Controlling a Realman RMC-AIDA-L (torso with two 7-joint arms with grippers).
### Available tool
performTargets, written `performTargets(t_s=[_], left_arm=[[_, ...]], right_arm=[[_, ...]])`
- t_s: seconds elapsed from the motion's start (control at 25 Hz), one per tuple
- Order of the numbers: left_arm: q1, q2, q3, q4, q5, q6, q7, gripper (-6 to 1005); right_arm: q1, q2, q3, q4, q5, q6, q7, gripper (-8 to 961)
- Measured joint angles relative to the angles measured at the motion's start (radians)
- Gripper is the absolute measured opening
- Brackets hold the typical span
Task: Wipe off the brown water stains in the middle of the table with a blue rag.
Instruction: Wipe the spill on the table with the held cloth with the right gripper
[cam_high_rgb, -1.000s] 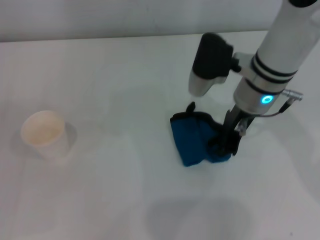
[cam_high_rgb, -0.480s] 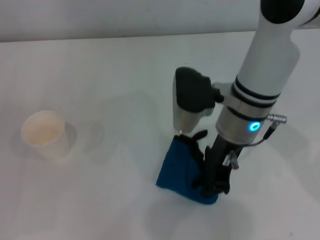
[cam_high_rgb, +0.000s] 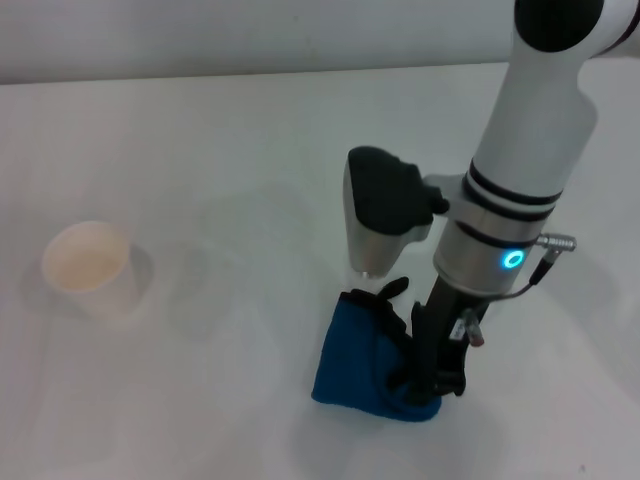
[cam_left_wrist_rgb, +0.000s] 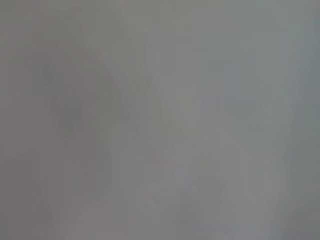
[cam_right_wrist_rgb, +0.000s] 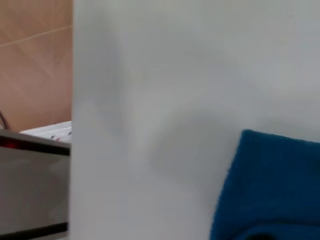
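My right gripper (cam_high_rgb: 432, 368) is shut on the blue rag (cam_high_rgb: 352, 360) and presses it onto the white table (cam_high_rgb: 230, 150) near the front middle. The rag lies crumpled, spreading left of the black fingers (cam_high_rgb: 440, 345), with its black loop tab (cam_high_rgb: 392, 290) at the far side. The rag also shows in the right wrist view (cam_right_wrist_rgb: 270, 185), flat on the table (cam_right_wrist_rgb: 175, 75). No brown water stains show in any view; what lies under the rag is hidden. The left gripper is out of view; the left wrist view shows only plain grey.
A white paper cup (cam_high_rgb: 90, 268) with a beige inside stands at the left of the table. The right wrist's camera housing (cam_high_rgb: 382, 205) hangs just behind the rag. The right wrist view shows a table edge and brown floor (cam_right_wrist_rgb: 30, 60) beyond it.
My right gripper has dragged the rag toward the table's front and a little left over the last second. In the last half second it kept moving.
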Motion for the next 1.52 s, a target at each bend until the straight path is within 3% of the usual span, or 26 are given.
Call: performTargets(t_s=[0.48, 0.72, 1.28, 1.52], left_arm=[[-0.009, 0.0, -0.005, -0.006, 0.0, 0.0, 0.001, 875], [-0.011, 0.001, -0.002, 0.0, 0.0, 0.006, 0.001, 875], [-0.015, 0.002, -0.002, 0.0, 0.0, 0.016, 0.0, 875], [-0.023, 0.003, -0.002, 0.001, 0.0, 0.016, -0.001, 875]], right_arm=[[-0.035, -0.005, 0.277, 0.014, -0.27, -0.188, 0.076, 37], [-0.058, -0.007, 0.303, 0.028, -0.383, -0.337, 0.15, 38], [-0.151, -0.013, 0.46, -0.012, -0.406, -0.488, 0.182, 39], [-0.239, -0.014, 0.58, -0.114, -0.427, -0.49, 0.179, 39]])
